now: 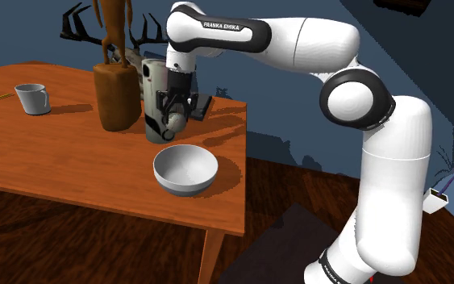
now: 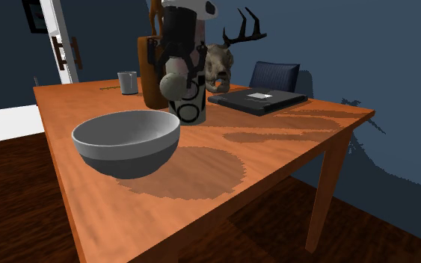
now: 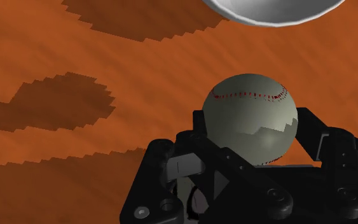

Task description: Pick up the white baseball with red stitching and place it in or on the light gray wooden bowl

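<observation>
Shoulder view overlooks the table (image 1: 72,161); second exterior view sits low, near the bowl (image 2: 126,158).

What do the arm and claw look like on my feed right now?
The arm is built of rounded, glossy white links with dark joints. A dark band on one link carries white FRANKA EMIKA lettering. The claw is all black, blocky and two-fingered.

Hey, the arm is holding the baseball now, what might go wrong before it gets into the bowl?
The baseball sits at the tips of the fingers, so it might slip and roll off the table. The tall pale container stands right beside it; a swing toward the bowl may clip it.
</observation>
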